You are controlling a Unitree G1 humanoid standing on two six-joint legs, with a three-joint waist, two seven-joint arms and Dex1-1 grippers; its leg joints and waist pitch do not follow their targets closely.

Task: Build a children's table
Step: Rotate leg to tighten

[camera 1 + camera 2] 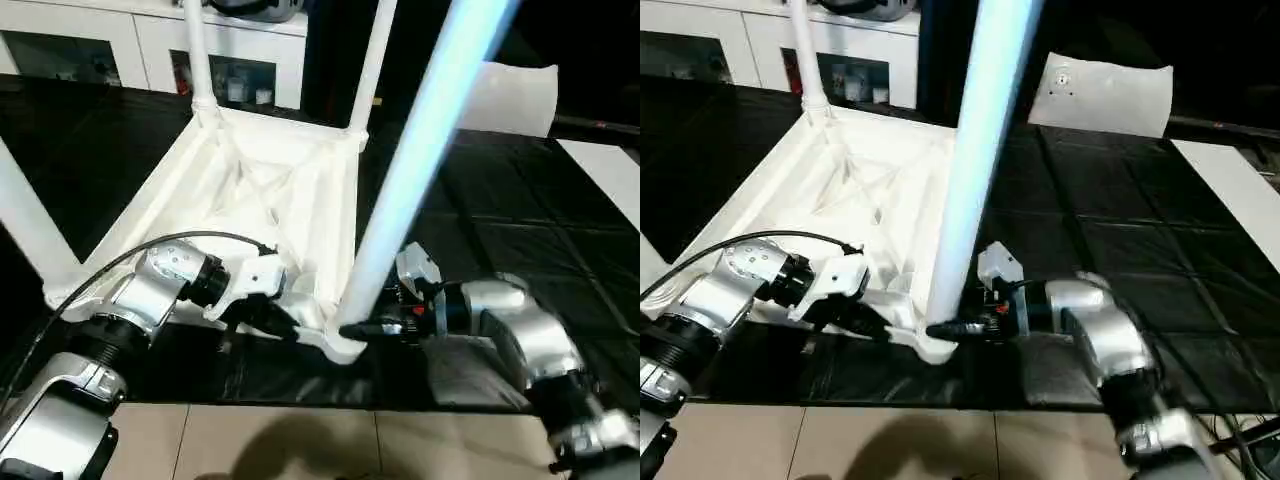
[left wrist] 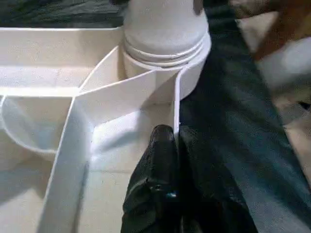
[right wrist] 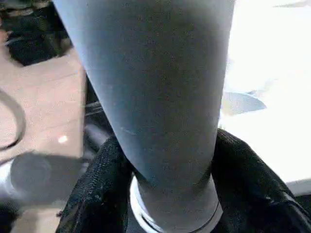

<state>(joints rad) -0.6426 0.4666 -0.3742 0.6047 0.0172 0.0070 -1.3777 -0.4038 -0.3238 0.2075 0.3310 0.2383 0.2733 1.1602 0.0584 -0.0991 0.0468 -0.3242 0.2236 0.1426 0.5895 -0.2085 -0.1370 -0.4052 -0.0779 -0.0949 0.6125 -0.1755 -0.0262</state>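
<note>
Silver forearms fill the near edge of the head views, reaching in over a black mat point(image 1: 520, 230). Between them the tabletop point(image 1: 260, 190) lies upside down, its ribbed underside facing up and its nearest corner pointing toward the robot. The left gripper point(image 2: 170, 145) is pressed together on the thin upright side wall of the tabletop just beside that corner, pinning the piece. The right gripper point(image 3: 170, 194) has its two black fingers on either side of the base of the near leg point(image 1: 420, 160), which stands in the near corner socket point(image 1: 342, 345) and leans away toward the upper right.

Two more legs, far left leg point(image 1: 197, 50) and far right leg point(image 1: 372, 60), rise from the far corners, and a side leg point(image 1: 30, 230) stands at the left, so this looks like the last leg being seated. The next move probably calls for a firm hold low on the leg and a push or twist into the socket while the left arm braces the top.

Everything is smooth white moulded plastic: thin crossing ribs, round collared sockets, long tapered round legs. A white pillow-like block point(image 1: 1110, 95) lies well apart on the mat.
</note>
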